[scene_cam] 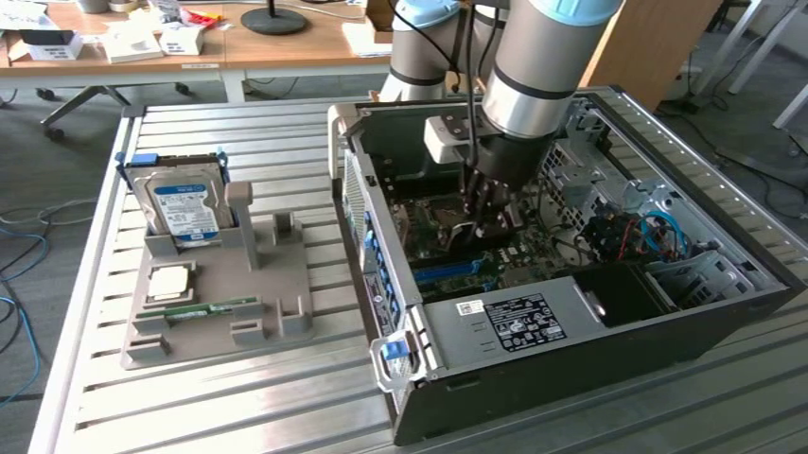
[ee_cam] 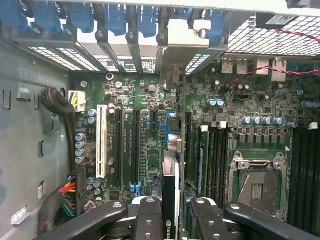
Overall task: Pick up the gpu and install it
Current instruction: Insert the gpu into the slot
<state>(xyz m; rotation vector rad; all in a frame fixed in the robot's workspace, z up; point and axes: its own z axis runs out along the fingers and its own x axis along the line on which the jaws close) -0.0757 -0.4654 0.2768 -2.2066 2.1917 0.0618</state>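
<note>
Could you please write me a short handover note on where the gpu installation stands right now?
Gripper: shut on the gpu, which it holds edge-on.
Position: inside the open computer case, over the motherboard, with the gpu close to the expansion slots.
Done: gpu picked up and inside the case.
Left: gpu not yet released; I cannot tell whether it is seated in a slot.

- I see my silver-grey cylindrical arm point(scene_cam: 536, 76) with a pale blue cap and a black wrist band
- a thin black cable point(scene_cam: 470, 57) runs alongside it
- a small white box point(scene_cam: 445, 137) sits at the wrist
- my black jointed claw point(ee_cam: 176, 212) has round silver screw heads
</note>
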